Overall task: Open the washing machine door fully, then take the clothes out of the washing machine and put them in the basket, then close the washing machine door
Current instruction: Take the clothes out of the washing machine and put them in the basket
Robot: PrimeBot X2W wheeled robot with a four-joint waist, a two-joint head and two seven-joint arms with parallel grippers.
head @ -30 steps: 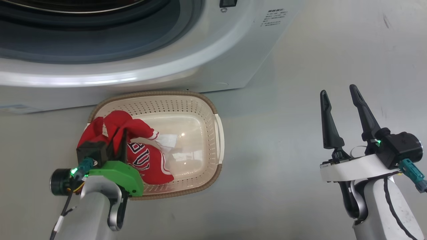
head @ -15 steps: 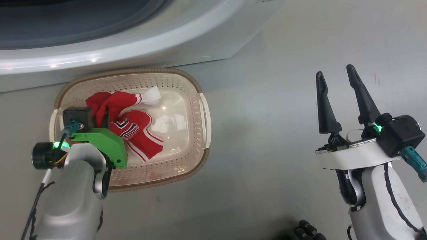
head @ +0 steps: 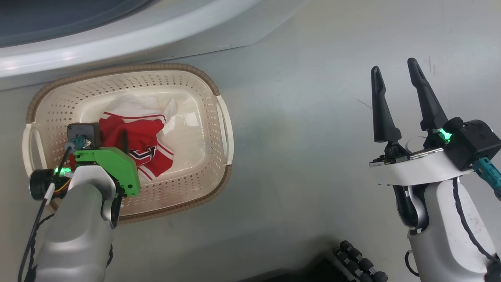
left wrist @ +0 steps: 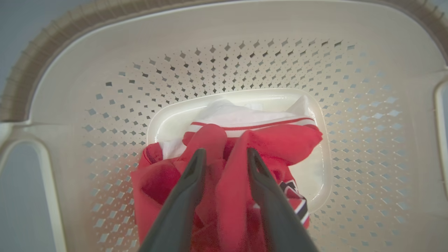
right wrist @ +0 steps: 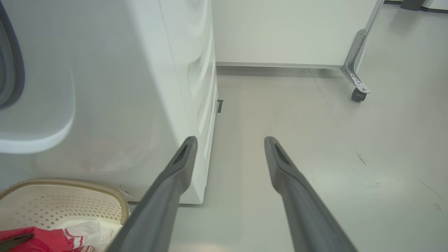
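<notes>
The clothes (head: 141, 143), red cloth with white trim and a patch of white fabric, lie in the bottom of the basket (head: 188, 184), toward its left end and inside its rim. In the left wrist view the white part is spread flat toward the far wall, while a bunched red fold rises between the two dark fingers of the left gripper (left wrist: 226, 152). These stand fairly close together and are opening to release that fold. The basket sits on the floor (head: 297, 117), its far edge just beside the foot of the washing machine (head: 156, 43). The right gripper (head: 393, 64) hangs over bare floor, well apart from the basket, its fingers spread and empty.

The step in hand looks like letting the load go. The main risk is the cloth itself. A soft fold caught on a finger could ride back up when the arm lifts and drape over the rim or drop on the floor. The basket looks light, so a tug on snagged cloth could drag or tip it. Opening the fingers wide and rising straight up should avoid both.
</notes>
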